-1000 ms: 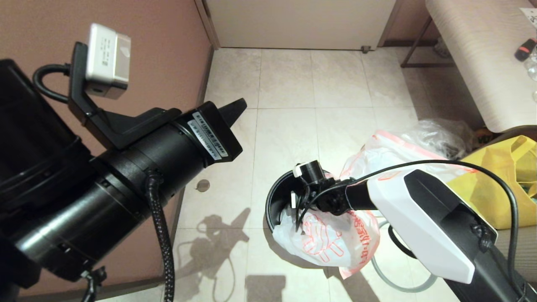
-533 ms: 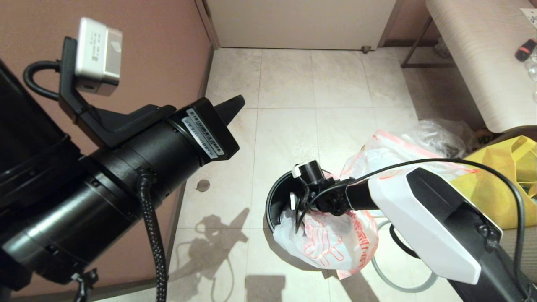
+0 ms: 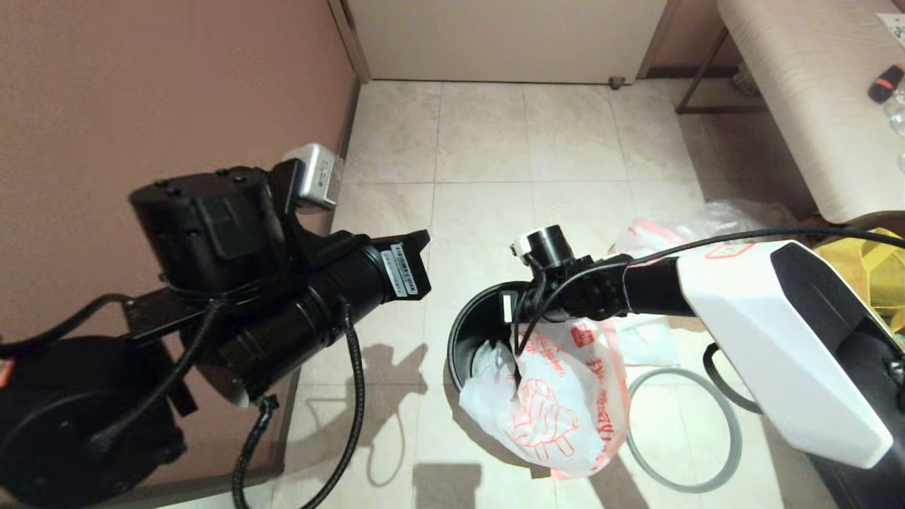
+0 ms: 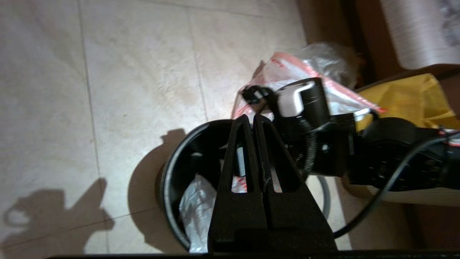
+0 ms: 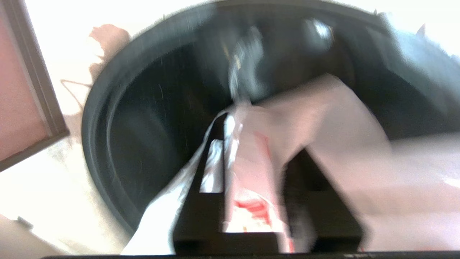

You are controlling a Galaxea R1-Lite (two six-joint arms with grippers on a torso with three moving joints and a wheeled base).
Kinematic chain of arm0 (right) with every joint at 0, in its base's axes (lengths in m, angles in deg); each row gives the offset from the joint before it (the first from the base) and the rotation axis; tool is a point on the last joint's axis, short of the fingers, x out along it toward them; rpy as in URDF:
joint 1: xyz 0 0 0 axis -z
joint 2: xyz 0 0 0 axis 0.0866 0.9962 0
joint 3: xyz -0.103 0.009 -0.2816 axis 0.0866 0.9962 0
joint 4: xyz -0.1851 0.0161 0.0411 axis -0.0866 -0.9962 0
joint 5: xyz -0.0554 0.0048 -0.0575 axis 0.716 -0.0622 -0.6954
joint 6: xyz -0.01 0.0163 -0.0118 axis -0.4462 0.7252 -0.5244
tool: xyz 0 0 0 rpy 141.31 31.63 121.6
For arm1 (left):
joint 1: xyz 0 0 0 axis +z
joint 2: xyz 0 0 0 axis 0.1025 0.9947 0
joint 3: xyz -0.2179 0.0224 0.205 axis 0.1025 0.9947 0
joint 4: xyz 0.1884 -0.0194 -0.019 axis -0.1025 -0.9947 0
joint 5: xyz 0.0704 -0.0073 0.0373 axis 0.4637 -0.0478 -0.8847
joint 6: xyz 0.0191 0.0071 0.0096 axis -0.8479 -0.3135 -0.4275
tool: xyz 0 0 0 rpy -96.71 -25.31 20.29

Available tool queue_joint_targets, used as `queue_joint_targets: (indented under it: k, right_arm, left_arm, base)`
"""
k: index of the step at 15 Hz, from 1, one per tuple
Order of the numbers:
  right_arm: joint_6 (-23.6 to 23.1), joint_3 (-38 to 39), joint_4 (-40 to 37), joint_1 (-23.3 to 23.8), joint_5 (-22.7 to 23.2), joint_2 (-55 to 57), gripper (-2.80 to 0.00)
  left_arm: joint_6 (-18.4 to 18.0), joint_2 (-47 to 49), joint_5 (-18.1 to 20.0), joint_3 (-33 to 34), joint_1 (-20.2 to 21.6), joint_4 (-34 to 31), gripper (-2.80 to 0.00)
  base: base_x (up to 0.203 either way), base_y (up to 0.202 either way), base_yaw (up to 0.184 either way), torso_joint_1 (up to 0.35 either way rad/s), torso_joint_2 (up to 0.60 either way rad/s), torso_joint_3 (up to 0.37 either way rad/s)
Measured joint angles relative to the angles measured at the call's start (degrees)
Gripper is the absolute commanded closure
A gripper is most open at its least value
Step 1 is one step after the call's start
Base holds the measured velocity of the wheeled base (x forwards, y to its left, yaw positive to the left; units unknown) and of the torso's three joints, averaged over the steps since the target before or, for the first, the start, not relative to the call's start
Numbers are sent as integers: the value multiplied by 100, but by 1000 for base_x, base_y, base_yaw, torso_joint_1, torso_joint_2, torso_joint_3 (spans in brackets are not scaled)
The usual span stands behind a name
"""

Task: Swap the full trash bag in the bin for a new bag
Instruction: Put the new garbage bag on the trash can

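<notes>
Count: 1 black bin (image 3: 470,332), 2 red-printed white bags (image 3: 558,403) (image 3: 654,237), 1 grey ring (image 3: 682,428), 1 yellow tote (image 3: 866,265), 1 clear bag (image 3: 735,215).

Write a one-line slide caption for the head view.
Right pincer over the black bin, printed bag draped over its rim; left pincer shut beside it.

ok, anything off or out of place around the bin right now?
Yes. The grey ring rim is off the bin and lies flat on the floor beside it. The new bag is not seated: most of it hangs over the bin's outside wall, with the right gripper at the bin's mouth. The left gripper is shut, held up beside the bin.
</notes>
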Motion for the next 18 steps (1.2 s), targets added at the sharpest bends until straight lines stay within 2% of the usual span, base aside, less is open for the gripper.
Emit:
queue_joint_targets:
  k: [1, 3, 6, 8, 11, 12, 14, 18]
  right_arm:
    - [-115, 3, 101, 39, 50, 96, -280]
    - [-146, 128, 20, 79, 62, -2, -280]
    - [-193, 265, -434, 4, -76, -444, -280]
    - [67, 521, -867, -56, -8, -938, -280]
    - [572, 1249, -1073, -306, 90, -1864, -280]
    - [641, 1585, -1079, -365, 79, -2189, 0]
    - [701, 2214, -1043, -369, 5, -2795, 0]
    - [745, 2874, -974, 156, -62, -3383, 0]
  left_arm:
    - [7, 139, 45, -7, 95, -14, 0]
    - [-67, 111, -16, -7, -25, -75, 0]
    - [-274, -144, -73, -18, -345, -717, 0]
    - [-233, -206, -126, 83, -627, -763, 0]
    - [-268, -272, -466, 89, -824, -803, 0]
    - [-268, -291, -485, 89, -875, -880, 0]
    - [-268, -328, -493, 82, -898, -1115, 0]
    - [-266, -469, -506, 2, -917, -1262, 0]
  base:
    - [0, 0, 0, 0, 0, 0]
    - [0, 0, 0, 0, 0, 0]
    - [0, 0, 0, 0, 0, 0]
    - [0, 0, 0, 0, 0, 0]
    - [0, 0, 0, 0, 0, 0]
    - [0, 0, 0, 0, 0, 0]
    - [0, 0, 0, 0, 0, 0]
    - [0, 0, 0, 0, 0, 0]
